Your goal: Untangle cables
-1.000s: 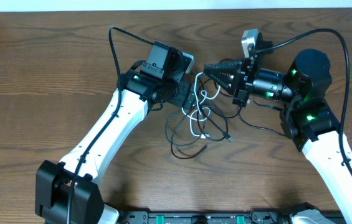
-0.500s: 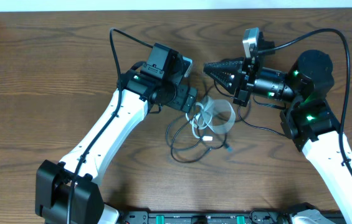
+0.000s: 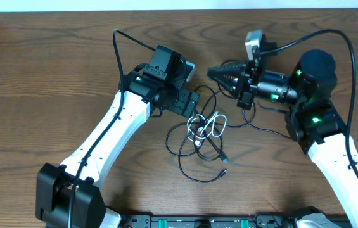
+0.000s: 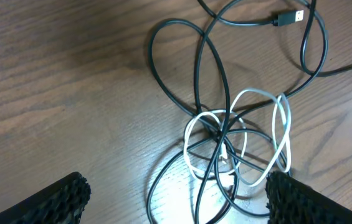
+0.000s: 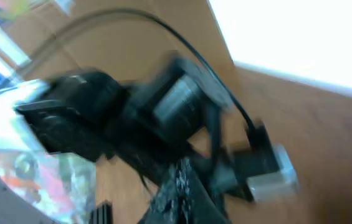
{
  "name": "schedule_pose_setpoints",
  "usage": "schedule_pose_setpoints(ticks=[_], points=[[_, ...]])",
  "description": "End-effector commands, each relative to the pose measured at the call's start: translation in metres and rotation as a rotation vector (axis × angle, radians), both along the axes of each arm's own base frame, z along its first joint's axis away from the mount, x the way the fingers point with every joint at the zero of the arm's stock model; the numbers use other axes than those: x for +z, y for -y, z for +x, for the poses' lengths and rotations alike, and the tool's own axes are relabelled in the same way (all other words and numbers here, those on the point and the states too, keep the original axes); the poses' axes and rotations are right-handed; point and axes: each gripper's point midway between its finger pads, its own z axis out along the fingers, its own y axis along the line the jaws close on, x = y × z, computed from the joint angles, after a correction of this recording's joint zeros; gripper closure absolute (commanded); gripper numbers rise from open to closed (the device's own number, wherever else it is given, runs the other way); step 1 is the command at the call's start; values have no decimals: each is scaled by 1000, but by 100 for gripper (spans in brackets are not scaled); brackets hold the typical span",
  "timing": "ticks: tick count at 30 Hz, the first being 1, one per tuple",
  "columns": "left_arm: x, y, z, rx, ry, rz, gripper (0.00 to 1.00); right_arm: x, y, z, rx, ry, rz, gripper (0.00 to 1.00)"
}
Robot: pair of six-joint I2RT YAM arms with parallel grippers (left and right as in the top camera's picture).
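Tangle lies centre frame on the counter (image 3: 52, 76), the white cord (image 4: 283, 127) looped through the black cord (image 4: 286, 17). Left claw (image 3: 192, 102) hangs spread and empty just above-left of it; right claw (image 3: 214, 71) is clenched at upper centre, nothing seen in it. Best approach, I judge: pinch one white loop clear of the crossing and draw it off slowly.

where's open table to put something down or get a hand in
Bare table left of the left arm; also the front strip between it and the right arm, below the black cord. Crowded centre: white cord tangled in it.
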Motion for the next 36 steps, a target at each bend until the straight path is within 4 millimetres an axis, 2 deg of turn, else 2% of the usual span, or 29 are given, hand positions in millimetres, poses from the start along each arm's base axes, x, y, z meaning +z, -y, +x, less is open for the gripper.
schedule_pose_setpoints(ticks=[1, 3, 4, 9, 14, 15, 18, 19, 21, 24, 32, 36], points=[[-7, -10, 2, 15, 2, 62, 9, -32, 16, 21, -162, -119, -82, 94], [-8, -15, 5, 29, 16, 86, 9, -54, 22, 26, -218, -210, -131, 71], [-7, -17, 8, 39, 29, 97, 9, -73, 25, 27, -237, -284, -168, 54], [-6, -16, 12, 42, 45, 92, 9, -125, 15, 19, -200, -476, -257, 20], [-6, -20, 15, 56, 58, 117, 9, -180, -2, 11, -155, -652, -341, 8], [-6, -29, 18, 96, 72, 158, 9, -201, -7, 10, -146, -722, -364, 5], [-7, -48, 24, 187, 96, 235, 9, -230, -9, 10, -153, -829, -389, 3], [-6, -58, 27, 233, 103, 266, 9, -245, -9, 9, -160, -886, -403, 1], [-7, -62, 27, 244, 97, 270, 9, -254, -8, 8, -159, -913, -417, 1], [-8, -66, 27, 253, 91, 273, 9, -259, -7, 7, -162, -926, -428, 1], [-8, -63, 27, 249, 85, 255, 9, -249, -2, 22, -150, -845, -385, 1], [-10, -64, 25, 248, 80, 258, 9, -238, 23, 34, -205, -817, -363, 1]])
